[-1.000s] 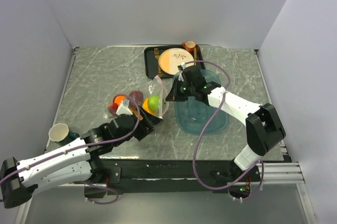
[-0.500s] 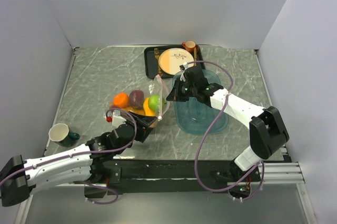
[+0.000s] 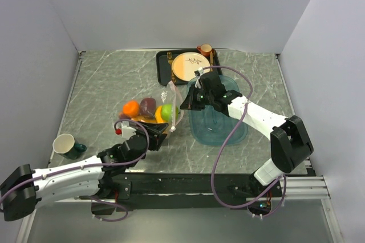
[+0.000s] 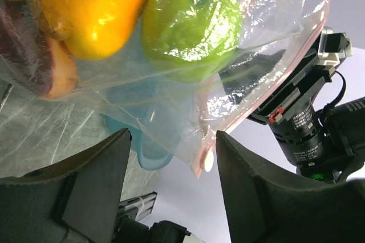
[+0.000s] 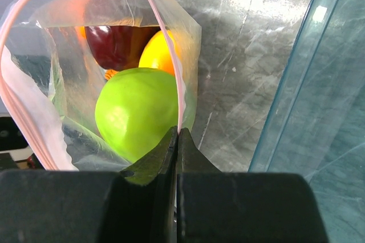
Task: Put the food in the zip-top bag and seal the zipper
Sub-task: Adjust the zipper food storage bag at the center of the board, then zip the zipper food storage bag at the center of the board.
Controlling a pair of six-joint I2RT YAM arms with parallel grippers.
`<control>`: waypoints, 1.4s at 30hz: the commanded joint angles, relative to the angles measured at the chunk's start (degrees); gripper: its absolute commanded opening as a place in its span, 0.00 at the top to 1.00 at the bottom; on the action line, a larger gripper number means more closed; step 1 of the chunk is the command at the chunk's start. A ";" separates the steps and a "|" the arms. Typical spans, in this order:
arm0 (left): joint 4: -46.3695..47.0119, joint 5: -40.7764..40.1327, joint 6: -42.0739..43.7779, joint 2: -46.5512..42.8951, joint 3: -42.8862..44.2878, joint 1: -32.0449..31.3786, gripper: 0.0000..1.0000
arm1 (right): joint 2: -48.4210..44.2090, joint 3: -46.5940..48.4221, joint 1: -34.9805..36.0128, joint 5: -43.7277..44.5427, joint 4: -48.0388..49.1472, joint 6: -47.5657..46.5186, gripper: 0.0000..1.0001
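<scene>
Closing in on the zip-top bag [image 4: 268, 20], left fingers [image 4: 91, 180] gape empty — right fingers [image 5: 151, 166] clenched on the zipper [image 5: 173, 60].

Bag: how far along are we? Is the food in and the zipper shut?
Done: green apple, orange piece and a dark red piece sit inside the bag. In hand: right gripper is shut on the zipper, holding the mouth up; left gripper is open beside the bag. Left: the zipper gapes, unsealed.

Marbled table [image 3: 102, 83], zip-top bag [image 3: 172, 93], teal tray [image 3: 219, 130]
</scene>
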 commanded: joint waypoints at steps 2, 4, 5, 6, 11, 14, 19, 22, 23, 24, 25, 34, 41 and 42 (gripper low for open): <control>5.39 -2.40 -2.48 1.05 -0.01 -0.25 0.34 | -2.75 0.30 -0.14 -0.36 1.93 -0.32 0.96; 5.56 -2.67 -3.01 1.57 -0.01 -0.25 0.33 | -2.84 0.04 0.03 -0.62 2.10 -0.24 0.96; 6.09 -2.76 -3.45 1.84 -0.18 -0.25 0.34 | -2.75 -0.05 0.04 -0.71 2.36 -0.24 0.96; 8.44 -2.93 -4.23 2.10 -0.62 -0.25 0.35 | -2.66 -0.14 0.12 -0.79 2.37 -0.24 0.96; 10.05 -2.06 -4.24 4.83 -0.36 0.37 0.45 | -2.83 -0.40 0.30 -0.88 2.37 -0.24 0.96; 12.07 -0.30 -3.54 6.23 -0.62 1.51 0.58 | -2.75 -0.23 0.39 -0.97 2.19 -0.50 0.96; 10.32 1.11 -1.96 5.98 0.08 3.00 0.84 | -2.66 0.04 0.39 -0.88 1.93 -0.76 0.96; 7.51 1.11 -0.29 4.49 0.96 4.06 0.93 | -2.49 0.21 0.47 -0.88 1.58 -1.20 0.96; 5.67 1.20 0.15 4.22 1.22 4.41 0.94 | -2.31 0.13 0.39 -0.88 1.49 -1.20 0.96; 5.13 1.46 1.20 3.95 1.57 4.76 0.95 | -2.31 0.13 0.39 -0.80 1.40 -1.38 0.94; 4.60 1.72 1.73 3.78 2.01 4.85 0.96 | -2.22 0.13 0.47 -0.71 1.23 -1.47 0.91; 5.74 5.33 7.36 6.67 3.94 5.29 0.98 | -10.30 0.13 0.30 8.07 -4.13 -0.77 0.31; 7.32 6.56 9.47 7.20 4.48 6.43 0.96 | -22.68 -10.85 0.82 1.06 1.99 12.58 0.38; 7.76 6.73 9.73 7.29 4.21 6.52 0.95 | -23.48 -13.30 1.26 0.27 2.71 14.60 0.40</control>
